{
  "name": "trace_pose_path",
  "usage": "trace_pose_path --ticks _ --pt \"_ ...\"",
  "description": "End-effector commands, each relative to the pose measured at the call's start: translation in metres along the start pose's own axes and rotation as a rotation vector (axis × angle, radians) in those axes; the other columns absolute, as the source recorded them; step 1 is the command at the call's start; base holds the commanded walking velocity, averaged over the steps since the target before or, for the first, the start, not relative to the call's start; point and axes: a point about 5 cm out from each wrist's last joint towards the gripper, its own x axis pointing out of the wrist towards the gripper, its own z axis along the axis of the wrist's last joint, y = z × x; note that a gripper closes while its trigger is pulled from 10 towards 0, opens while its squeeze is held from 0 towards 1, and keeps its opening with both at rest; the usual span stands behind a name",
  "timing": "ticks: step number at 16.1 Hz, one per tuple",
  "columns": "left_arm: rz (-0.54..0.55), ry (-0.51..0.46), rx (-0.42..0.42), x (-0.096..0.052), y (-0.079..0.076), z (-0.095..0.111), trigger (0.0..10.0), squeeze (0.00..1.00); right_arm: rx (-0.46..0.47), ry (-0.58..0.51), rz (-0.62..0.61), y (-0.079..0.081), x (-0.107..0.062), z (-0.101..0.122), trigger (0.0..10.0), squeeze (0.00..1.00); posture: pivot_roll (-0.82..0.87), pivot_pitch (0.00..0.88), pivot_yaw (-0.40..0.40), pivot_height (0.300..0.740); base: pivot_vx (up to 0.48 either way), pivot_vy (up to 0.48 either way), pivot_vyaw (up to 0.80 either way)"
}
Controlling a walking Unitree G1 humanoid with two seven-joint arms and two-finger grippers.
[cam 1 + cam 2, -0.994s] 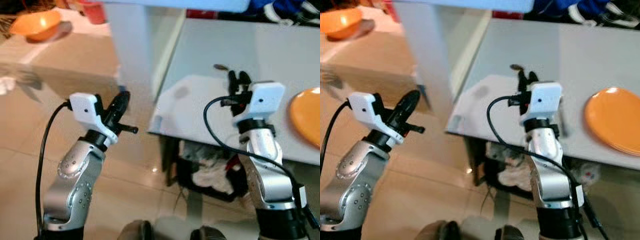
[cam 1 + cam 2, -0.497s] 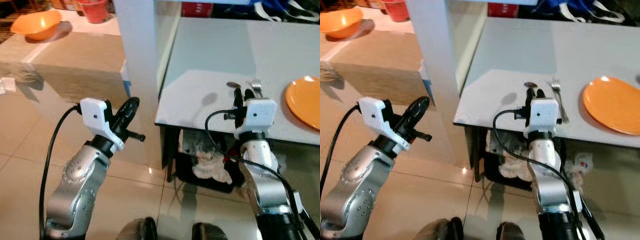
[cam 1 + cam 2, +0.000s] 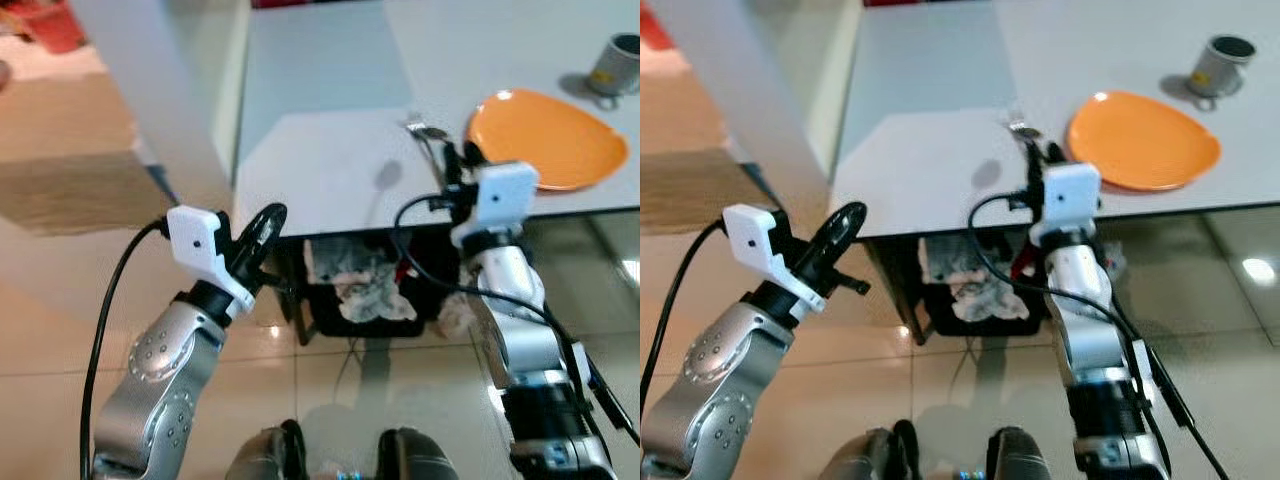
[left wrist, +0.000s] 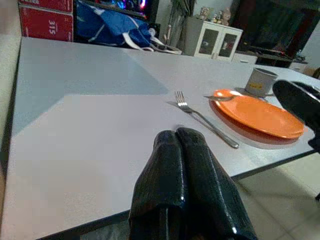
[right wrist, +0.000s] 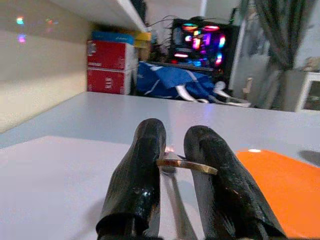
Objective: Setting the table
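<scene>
- Since half a second ago your camera has swung, so a mug (image 3: 1217,64) has come into sight beyond the plate (image 3: 1143,139).
- Your right tool (image 5: 174,165) hovers over the tabletop (image 3: 330,160) edge, clenched on a thin metal utensil (image 5: 186,165) crossing between its fingers.
- A fork (image 4: 205,118) lies on the tabletop just beside the orange plate.
- Your left tool (image 4: 187,175) is clenched, grasping nothing, raised off the tabletop's near edge.

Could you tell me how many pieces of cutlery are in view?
2: a fork lying on the table beside the plate, and a spoon held between the right gripper fingers.
</scene>
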Motion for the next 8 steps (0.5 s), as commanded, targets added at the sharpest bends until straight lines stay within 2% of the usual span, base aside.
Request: trace_pose_path --ticks 1,2,7,8 --pt "0.02 -0.016 0.032 -0.005 0.003 0.005 10.0 0.0 0.043 -0.028 0.077 0.012 0.004 0.007 10.0 0.0 -0.07 0.214 0.086 0.74 0.0 0.0 0.0" --pt "0.029 -0.026 0.027 -0.006 0.005 0.006 10.0 0.0 0.069 -0.035 0.106 0.016 0.002 0.009 10.0 0.0 -0.07 0.213 0.082 0.74 0.315 0.0 -0.8" --pt "0.035 -0.052 0.012 -0.002 0.002 0.005 10.0 0.0 0.103 -0.058 0.176 0.025 0.001 0.017 10.0 0.0 -0.11 0.193 0.054 0.74 0.344 0.0 0.0" --pt "0.04 -0.066 0.007 0.0 0.002 0.006 10.0 0.0 0.143 -0.088 0.255 0.033 0.0 0.024 10.0 0.0 -0.11 0.192 0.046 0.74 0.337 0.0 0.0"
